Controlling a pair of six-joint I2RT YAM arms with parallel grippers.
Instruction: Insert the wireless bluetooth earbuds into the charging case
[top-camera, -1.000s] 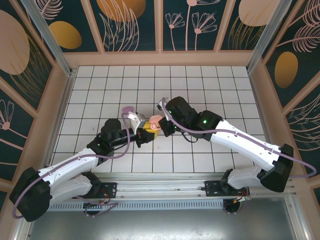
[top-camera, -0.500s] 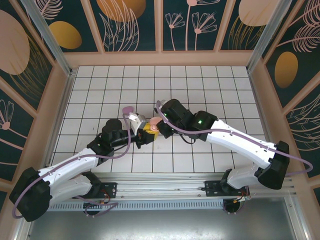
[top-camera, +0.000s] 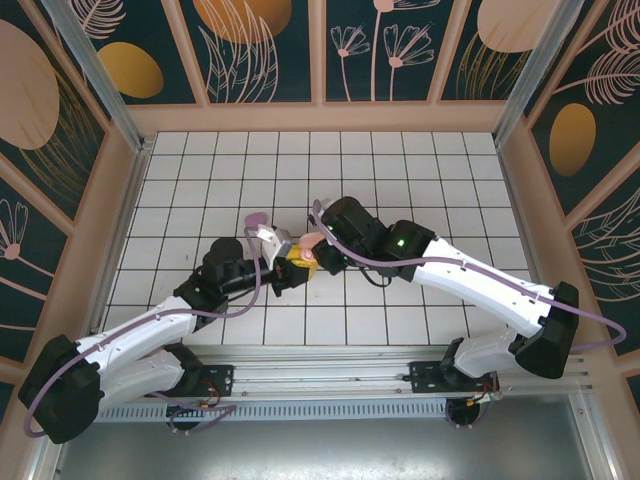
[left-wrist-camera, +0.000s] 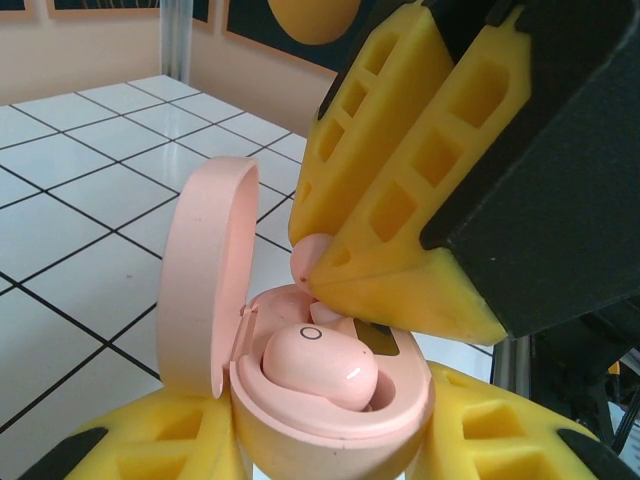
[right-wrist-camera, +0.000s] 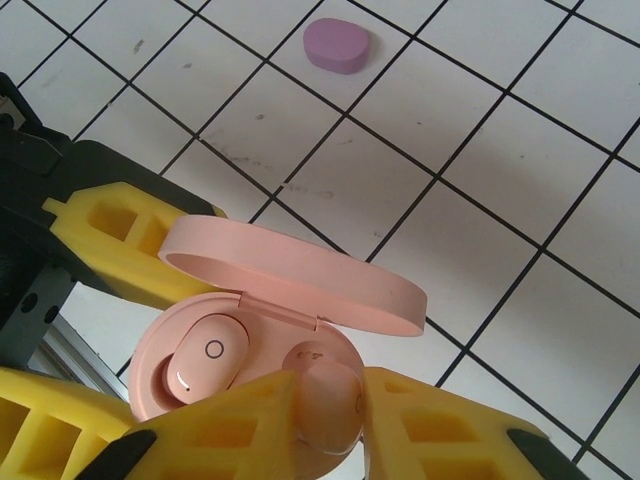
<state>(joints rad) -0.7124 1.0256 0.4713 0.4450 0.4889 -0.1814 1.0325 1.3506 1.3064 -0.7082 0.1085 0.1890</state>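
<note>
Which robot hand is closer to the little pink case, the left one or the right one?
Left. The left gripper clamps the base of the pink case; the right gripper hovers just above its open top, releasing a pink earbud.

Left pincer (top-camera: 296, 266) is clamping the pink case (left-wrist-camera: 330, 405) at the middle of the surface (top-camera: 420, 170). Right pincer (right-wrist-camera: 325, 402), releasing a pink earbud (right-wrist-camera: 330, 385), is crowding the empty slot from above. Open lid (left-wrist-camera: 205, 280) is walling off the far side. Lilac case (right-wrist-camera: 336, 46) is lying just beyond the left pincer. Far tile rows are lying free.
</note>
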